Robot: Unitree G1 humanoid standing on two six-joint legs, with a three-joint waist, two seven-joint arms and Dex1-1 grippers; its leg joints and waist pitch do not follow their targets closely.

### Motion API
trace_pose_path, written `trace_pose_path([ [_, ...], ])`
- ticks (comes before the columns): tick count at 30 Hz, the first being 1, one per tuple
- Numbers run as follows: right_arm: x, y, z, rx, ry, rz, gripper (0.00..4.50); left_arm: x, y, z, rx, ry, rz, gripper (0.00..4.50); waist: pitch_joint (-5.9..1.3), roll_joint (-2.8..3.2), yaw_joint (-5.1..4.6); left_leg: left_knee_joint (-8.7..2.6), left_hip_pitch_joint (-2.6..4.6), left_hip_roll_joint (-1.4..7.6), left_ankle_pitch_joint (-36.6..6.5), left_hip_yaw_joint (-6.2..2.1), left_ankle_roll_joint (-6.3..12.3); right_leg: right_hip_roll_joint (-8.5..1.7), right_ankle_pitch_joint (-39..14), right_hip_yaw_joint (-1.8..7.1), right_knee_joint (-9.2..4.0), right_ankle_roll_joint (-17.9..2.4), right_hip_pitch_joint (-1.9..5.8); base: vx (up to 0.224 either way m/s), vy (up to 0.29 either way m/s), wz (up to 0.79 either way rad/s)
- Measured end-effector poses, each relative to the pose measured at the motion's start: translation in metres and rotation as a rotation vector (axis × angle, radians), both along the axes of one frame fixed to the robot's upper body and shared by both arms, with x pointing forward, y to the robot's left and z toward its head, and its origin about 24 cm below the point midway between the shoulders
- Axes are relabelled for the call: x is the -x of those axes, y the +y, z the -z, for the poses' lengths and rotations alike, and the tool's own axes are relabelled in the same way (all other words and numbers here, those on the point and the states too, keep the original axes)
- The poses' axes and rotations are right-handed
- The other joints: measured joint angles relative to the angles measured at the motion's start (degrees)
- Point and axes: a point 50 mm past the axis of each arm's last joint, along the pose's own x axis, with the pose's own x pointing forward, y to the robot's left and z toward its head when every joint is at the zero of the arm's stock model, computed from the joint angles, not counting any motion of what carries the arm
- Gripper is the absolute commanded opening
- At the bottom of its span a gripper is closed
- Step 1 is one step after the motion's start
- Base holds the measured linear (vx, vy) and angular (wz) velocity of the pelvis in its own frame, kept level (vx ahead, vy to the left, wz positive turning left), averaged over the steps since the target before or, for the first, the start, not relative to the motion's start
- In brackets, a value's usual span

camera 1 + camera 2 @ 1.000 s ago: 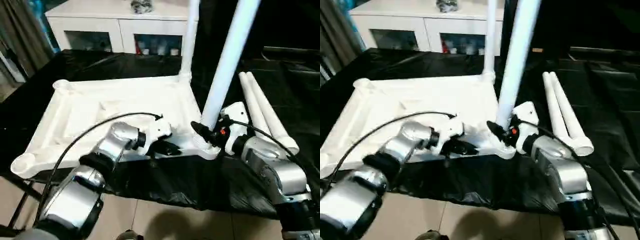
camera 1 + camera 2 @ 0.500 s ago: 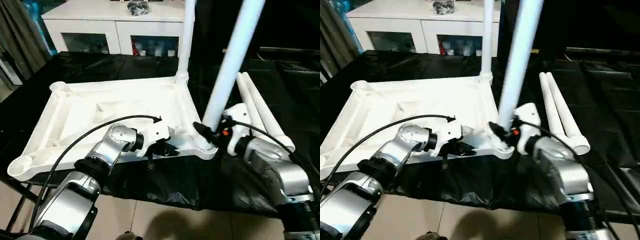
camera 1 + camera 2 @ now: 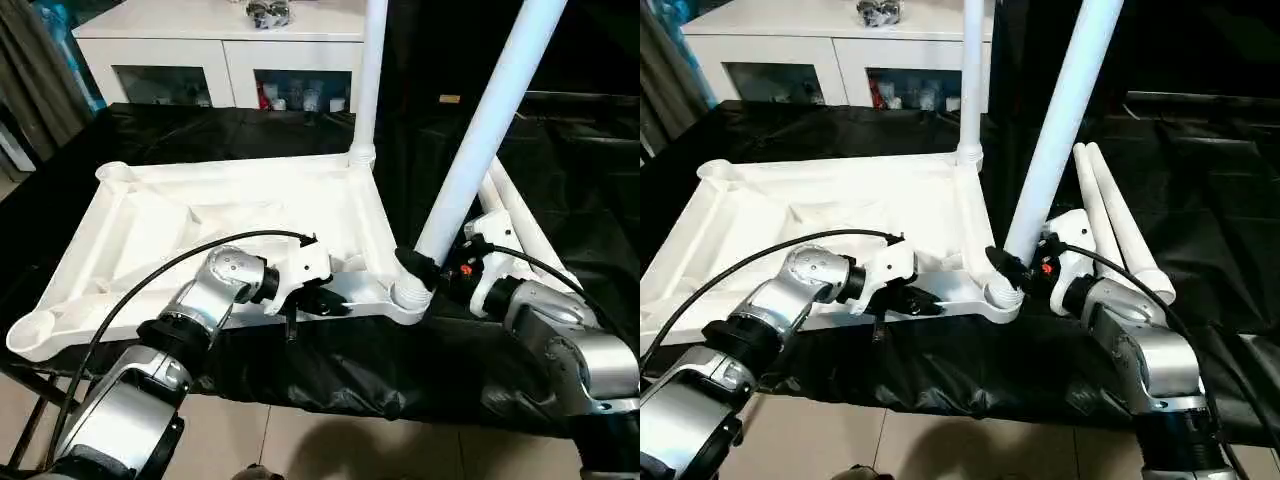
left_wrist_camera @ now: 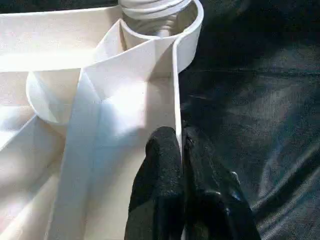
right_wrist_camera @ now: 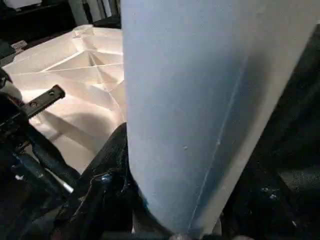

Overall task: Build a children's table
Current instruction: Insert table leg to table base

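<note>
The children's table lies as a white top (image 3: pixel 200 215) upside down on the black-covered surface, ribs facing up. One white leg (image 3: pixel 366 80) stands upright in the far right corner socket. A second leg (image 3: pixel 480 130) leans to the right, its foot at the near right corner socket (image 3: pixel 410 296). My right gripper (image 3: pixel 428 268) is shut on this leg just above the socket, and the leg (image 5: pixel 190 100) sits between its fingers. My left gripper (image 3: pixel 325 300) is shut on the top's near rim, its black fingers (image 4: pixel 160 170) pinching the thin wall (image 4: pixel 176 90).
Two loose white legs (image 3: pixel 1120 220) lie side by side on the black cover to the right. A white cabinet with glass doors (image 3: pixel 220 40) stands behind the table. The cover's near edge drops to a tiled floor (image 3: pixel 320 440).
The camera has shifted. The leg in my right gripper leans slightly more to the right. Both grips are unchanged.
</note>
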Motion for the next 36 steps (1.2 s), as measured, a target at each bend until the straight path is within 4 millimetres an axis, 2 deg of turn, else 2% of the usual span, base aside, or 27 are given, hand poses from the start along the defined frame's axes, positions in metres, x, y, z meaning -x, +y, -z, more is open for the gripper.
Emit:
trace_pose_path([
  [16, 0.006, 0.01, 0.002, -0.033, 0.036, -0.078, 1.88, 0.001, 0.009, -0.004, -0.029, 0.004, 0.036, 0.0, 0.03, -0.04, -0.18, -0.07, -0.04, 0.0, 0.0, 0.02, 0.0, 0.0, -0.02, 0.01, -0.04, 0.03, -0.1, 0.0, 0.0, 0.0],
  [26, 0.004, 0.007, 0.007, -0.068, 0.046, -0.043, 1.88, 0.002, 0.01, -0.004, -0.029, 0.009, 0.043, 0.0, 0.01, -0.02, -0.17, -0.17, -0.03, 0.0, -0.01, 0.04, -0.01, 0.0, -0.1, 0.01, -0.06, 0.07, -0.1, 0.0, 0.0, 0.0],
  [36, 0.014, 0.002, 0.017, -0.152, 0.008, -0.003, 1.88, 0.003, 0.008, -0.004, -0.026, 0.008, 0.046, 0.0, -0.02, 0.03, -0.09, -0.24, -0.02, -0.01, -0.01, 0.04, -0.02, 0.0, -0.14, 0.01, -0.09, 0.07, -0.09, 0.0, 0.0, 0.0],
])
